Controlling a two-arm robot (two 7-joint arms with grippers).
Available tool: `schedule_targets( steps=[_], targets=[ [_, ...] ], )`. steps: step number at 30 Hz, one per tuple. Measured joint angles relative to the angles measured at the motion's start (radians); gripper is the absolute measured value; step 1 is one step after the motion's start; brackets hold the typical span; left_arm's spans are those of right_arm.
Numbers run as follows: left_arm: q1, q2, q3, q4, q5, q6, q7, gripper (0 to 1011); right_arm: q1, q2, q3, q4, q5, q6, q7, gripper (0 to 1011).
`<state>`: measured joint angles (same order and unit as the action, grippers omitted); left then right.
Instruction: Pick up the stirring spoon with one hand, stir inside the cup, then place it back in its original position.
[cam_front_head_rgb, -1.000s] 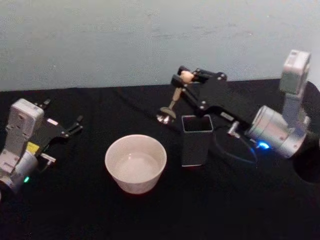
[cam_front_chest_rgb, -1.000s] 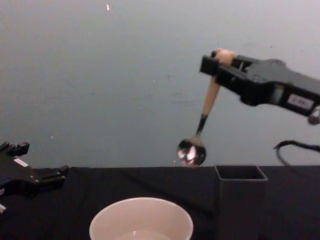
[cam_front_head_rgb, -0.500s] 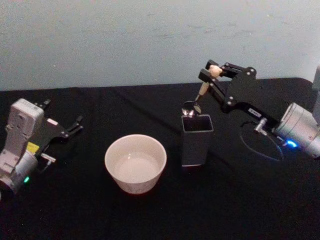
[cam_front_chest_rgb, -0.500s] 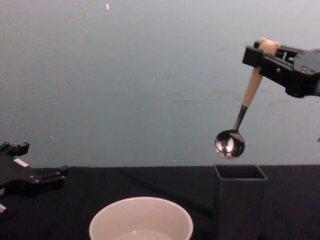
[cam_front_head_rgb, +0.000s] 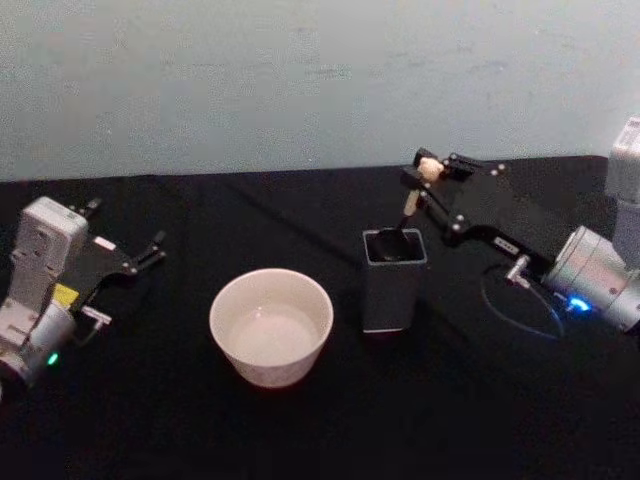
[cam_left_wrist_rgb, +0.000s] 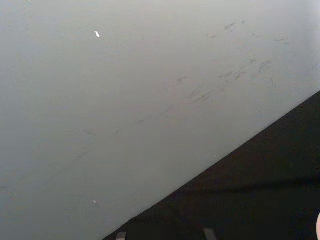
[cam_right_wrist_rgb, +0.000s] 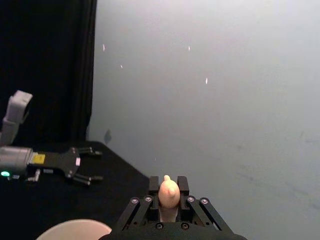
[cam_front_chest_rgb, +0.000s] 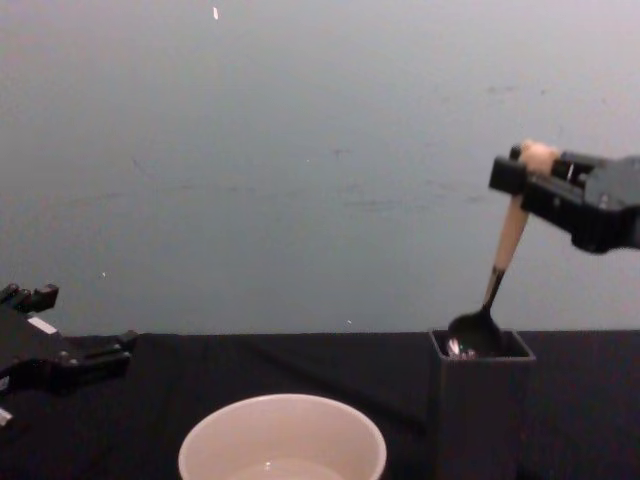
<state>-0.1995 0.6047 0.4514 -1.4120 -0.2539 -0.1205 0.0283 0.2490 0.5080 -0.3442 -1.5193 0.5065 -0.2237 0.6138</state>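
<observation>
The stirring spoon (cam_front_chest_rgb: 505, 262) is seen gripped near its bear-head tip by the right gripper (cam_front_chest_rgb: 532, 175), whose two black fingers are closed tight on the peach handle, as the right wrist view confirms. The spoon hangs below and slightly to the robot's left of the fingers, its long axis tilted off vertical: the handle top leans toward the gripper while the grey metal bowl is set at the mouth of the dark grey square holder (cam_front_chest_rgb: 480, 410), just dipping past the rim on the side nearer the cream-white cup (cam_front_chest_rgb: 282, 440). From the head view the bowl is likewise placed inside the holder's opening (cam_front_head_rgb: 391, 247), with the handle slanting up and to the right. The return step is judged to be under way, with the spoon not yet let go; what remains appears to be a lowering along that tilted axis until the bowl is seated, then a release. A catch of the bowl on the thin wall is considered the main risk, since the spoon enters at an angle. The cup stands near the holder on the black table (cam_front_head_rgb: 300, 430), apart from it. The left gripper (cam_front_head_rgb: 140, 258) is parked at the table's left, well away from both, with its fingers spread apart and nothing held.
</observation>
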Motion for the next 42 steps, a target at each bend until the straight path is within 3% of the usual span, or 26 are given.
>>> schedule_targets(
  steps=[10, 21, 42],
  targets=[
    [0.0, 0.0, 0.0, 0.0, 0.0, 0.0, 0.0, 1001, 0.008, -0.018, -0.025, 0.054, 0.002, 0.068, -0.009, 214],
    [0.0, 0.0, 0.0, 0.0, 0.0, 0.0, 0.0, 1002, 0.026, -0.04, -0.042, 0.116, 0.035, 0.15, -0.024, 214],
    [0.0, 0.0, 0.0, 0.0, 0.0, 0.0, 0.0, 1001, 0.044, -0.053, -0.058, 0.148, 0.032, 0.182, -0.047, 214]
  ],
)
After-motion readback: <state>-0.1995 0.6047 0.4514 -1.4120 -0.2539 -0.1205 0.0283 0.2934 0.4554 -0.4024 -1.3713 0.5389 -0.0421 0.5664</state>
